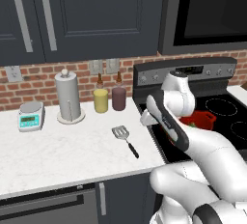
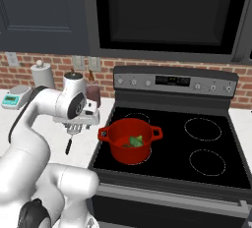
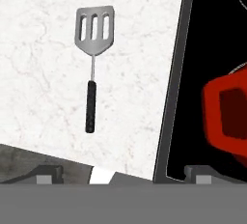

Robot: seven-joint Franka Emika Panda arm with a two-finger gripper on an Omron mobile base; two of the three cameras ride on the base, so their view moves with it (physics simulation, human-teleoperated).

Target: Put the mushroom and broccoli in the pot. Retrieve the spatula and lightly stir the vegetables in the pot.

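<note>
Spatula flat on the white marble tabletop, near its right edge beside the stove; slotted silver head toward the backsplash, black handle toward the front edge (untouched). Red pot on the stove's front-left burner, close to the stove's left edge. Broccoli inside the pot, something darker next to it, can't confirm mushroom. Hand hanging above the spatula, just left of the pot, fingers spread wide, holding nothing. Farther back along the wall: paper towel roll, yellow bottle, dark bottle, small scale near the tabletop's left end.
</note>
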